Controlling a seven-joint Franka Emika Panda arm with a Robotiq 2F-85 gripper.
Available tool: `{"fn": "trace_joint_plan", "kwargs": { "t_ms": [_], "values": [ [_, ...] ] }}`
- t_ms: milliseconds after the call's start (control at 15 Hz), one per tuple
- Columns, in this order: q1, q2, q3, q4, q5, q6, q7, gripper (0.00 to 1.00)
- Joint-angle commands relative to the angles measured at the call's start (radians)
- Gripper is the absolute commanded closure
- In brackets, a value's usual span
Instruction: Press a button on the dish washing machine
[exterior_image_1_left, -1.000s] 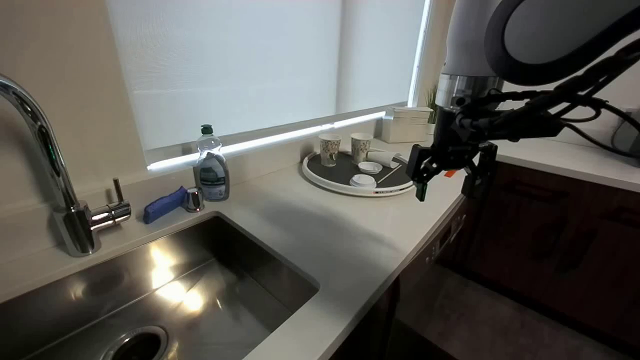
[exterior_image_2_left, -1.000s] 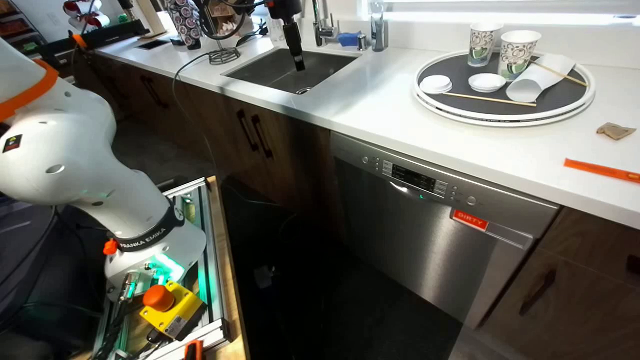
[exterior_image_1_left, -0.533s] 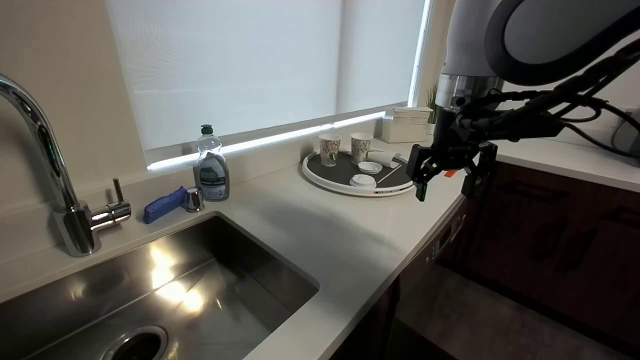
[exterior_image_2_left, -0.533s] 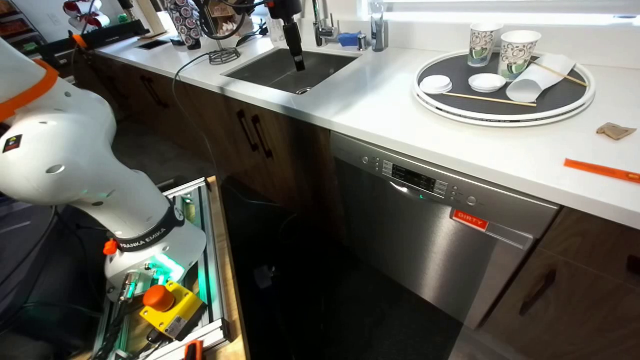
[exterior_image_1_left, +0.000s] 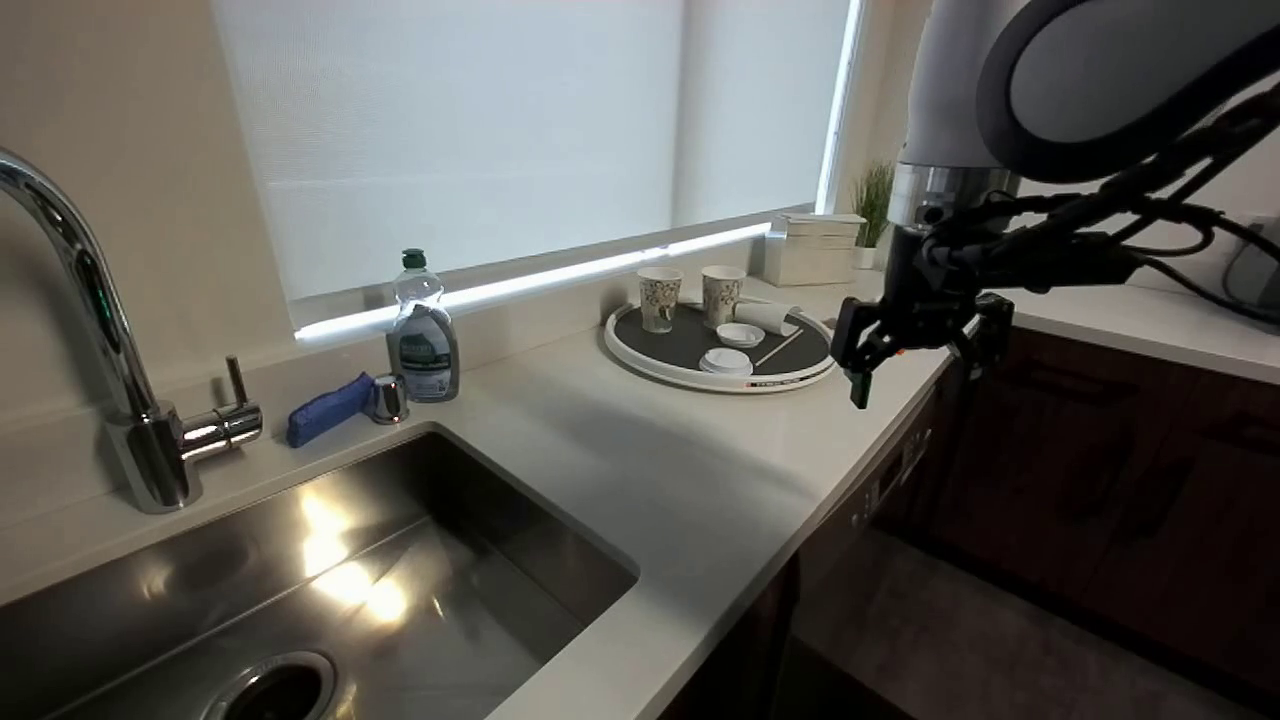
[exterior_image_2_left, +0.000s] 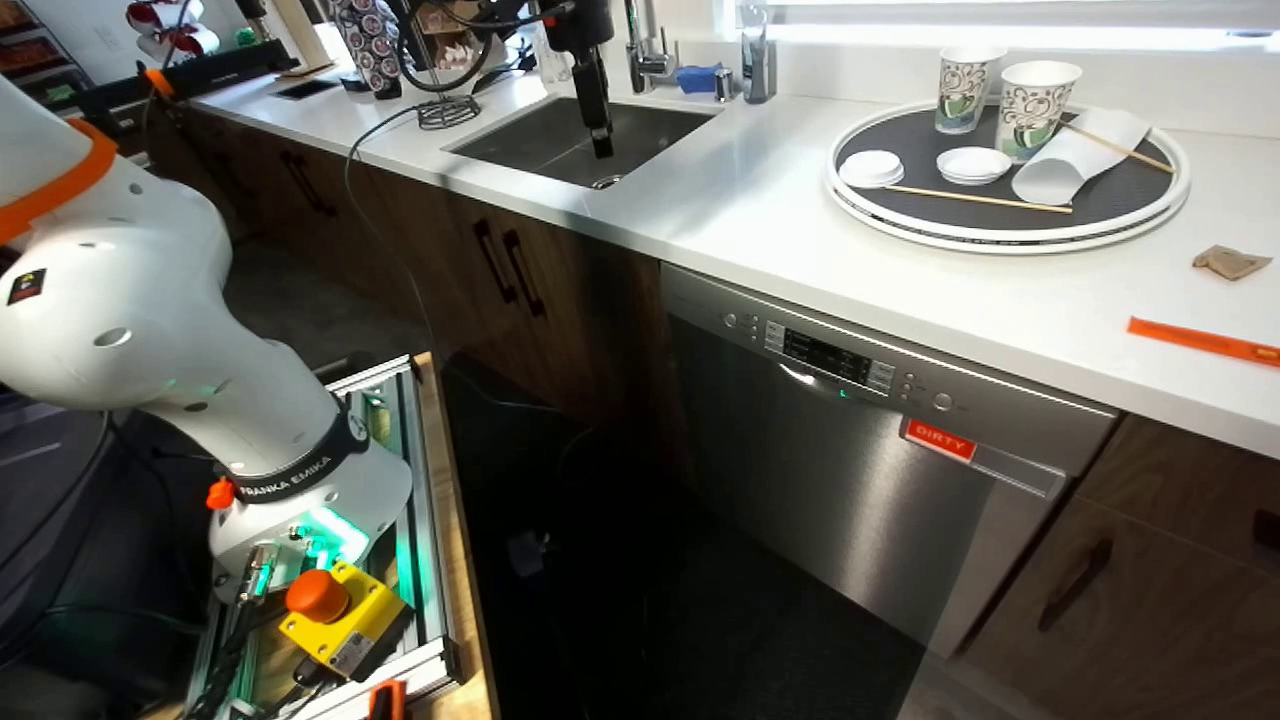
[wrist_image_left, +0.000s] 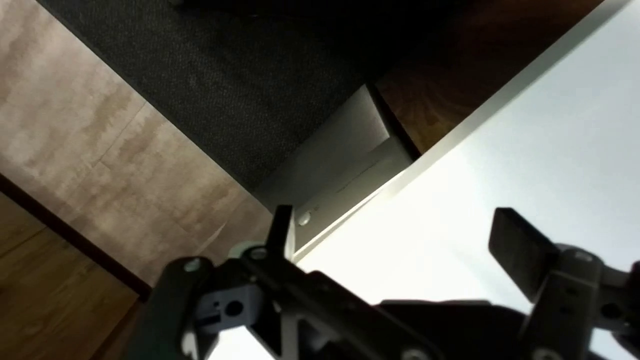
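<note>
The dish washing machine (exterior_image_2_left: 810, 480) has a stainless steel front under the counter. Its top strip holds round buttons, such as a button (exterior_image_2_left: 942, 401) at the right end and another (exterior_image_2_left: 730, 320) at the left, with a dark display (exterior_image_2_left: 826, 356) between them. In an exterior view its front (exterior_image_1_left: 893, 470) shows at a steep angle. In the wrist view one end of it (wrist_image_left: 350, 167) shows with a round button (wrist_image_left: 304, 218) beside my left finger. My gripper (wrist_image_left: 393, 215) is open and empty, above the counter near its front edge. It also shows in both exterior views (exterior_image_1_left: 917, 385) (exterior_image_2_left: 602, 150).
The white counter (exterior_image_1_left: 660, 470) runs along the wall with a steel sink (exterior_image_1_left: 400, 560) and faucet (exterior_image_1_left: 90, 270). A round tray (exterior_image_2_left: 850, 205) holds paper cups and lids. A soap bottle (exterior_image_1_left: 424, 345) stands by the sink. An orange strip (exterior_image_2_left: 1205, 341) lies on the counter.
In both exterior views my gripper has shifted slightly right and down in the picture during the last half second. It stays open. The dish washing machine and counter items have not moved.
</note>
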Motion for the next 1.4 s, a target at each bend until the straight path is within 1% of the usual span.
{"fn": "trace_joint_plan", "kwargs": {
  "t_ms": [0, 133, 333, 467, 667, 733, 867, 933, 1067, 1333],
  "values": [
    [-0.002, -0.004, -0.078, -0.084, 0.035, 0.030, 0.052, 0.00],
    [-0.008, 0.002, -0.113, -0.120, 0.043, 0.084, 0.050, 0.00],
    [-0.003, 0.000, -0.148, -0.186, 0.037, 0.216, -0.019, 0.00],
    [0.009, -0.022, -0.159, -0.231, 0.029, 0.290, -0.120, 0.00],
    [0.025, -0.044, -0.175, -0.297, 0.061, 0.408, -0.296, 0.00],
    [0.033, -0.053, -0.183, -0.317, 0.078, 0.444, -0.353, 0.00],
    [0.067, -0.072, -0.208, -0.346, 0.168, 0.510, -0.481, 0.00],
    [0.027, -0.022, -0.176, -0.291, 0.098, 0.459, -0.375, 0.00],
    [0.043, -0.038, -0.191, -0.311, 0.137, 0.485, -0.442, 0.00],
    [0.050, -0.054, -0.195, -0.319, 0.144, 0.485, -0.457, 0.00]
  ]
}}
